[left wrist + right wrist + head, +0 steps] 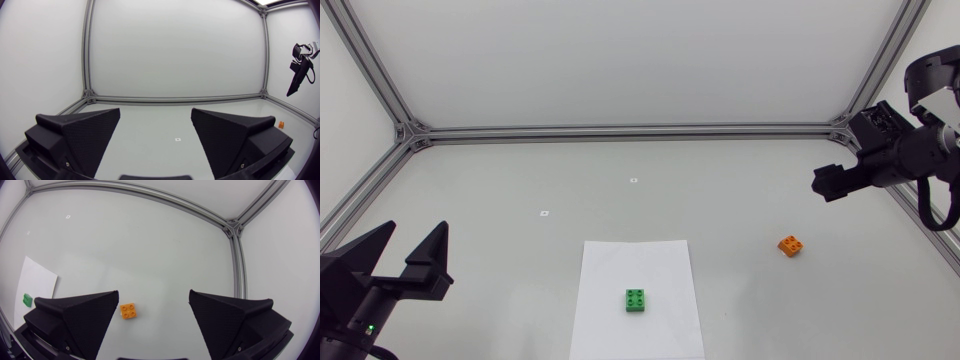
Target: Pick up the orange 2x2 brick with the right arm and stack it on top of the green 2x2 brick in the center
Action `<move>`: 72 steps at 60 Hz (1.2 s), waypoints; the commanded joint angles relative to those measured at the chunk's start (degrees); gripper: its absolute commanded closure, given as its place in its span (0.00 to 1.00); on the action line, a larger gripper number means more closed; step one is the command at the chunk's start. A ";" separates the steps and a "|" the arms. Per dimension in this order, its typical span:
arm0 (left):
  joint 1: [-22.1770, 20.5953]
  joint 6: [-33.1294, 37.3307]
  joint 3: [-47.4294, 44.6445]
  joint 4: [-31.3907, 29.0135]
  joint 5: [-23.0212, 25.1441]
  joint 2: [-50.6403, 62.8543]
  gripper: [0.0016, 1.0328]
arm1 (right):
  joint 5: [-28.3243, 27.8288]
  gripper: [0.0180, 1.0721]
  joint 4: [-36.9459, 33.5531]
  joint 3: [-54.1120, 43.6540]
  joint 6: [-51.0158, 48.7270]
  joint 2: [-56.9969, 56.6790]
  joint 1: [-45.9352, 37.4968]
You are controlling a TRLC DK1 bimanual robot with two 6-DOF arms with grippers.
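The orange 2x2 brick lies on the table right of the white sheet; in the right wrist view the orange brick sits below, just inside my left finger. The green 2x2 brick stands on the sheet, also seen far off as the green brick. My right gripper hangs open in the air above and behind the orange brick; its fingers hold nothing. My left gripper is open and empty at the front left, with its fingers wide apart. A small orange brick shows far off.
An aluminium frame runs along the back and sides of the table. Two small white markers lie on the surface behind the sheet. My right arm shows high in the left wrist view.
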 commanded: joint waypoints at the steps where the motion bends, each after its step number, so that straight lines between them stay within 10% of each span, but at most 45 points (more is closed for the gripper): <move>1: 0.22 0.75 -2.35 -0.84 0.25 -0.45 0.04 | 0.24 0.05 -3.77 2.88 -4.29 4.17 -0.25; 24: 0.14 0.75 -2.35 -0.76 0.25 -0.45 0.04 | -4.50 0.05 -11.77 5.26 -13.25 18.85 0.27; 72: 0.22 0.75 -2.35 -0.84 0.34 -0.45 0.04 | -0.46 0.20 -5.35 5.17 -14.92 30.01 2.30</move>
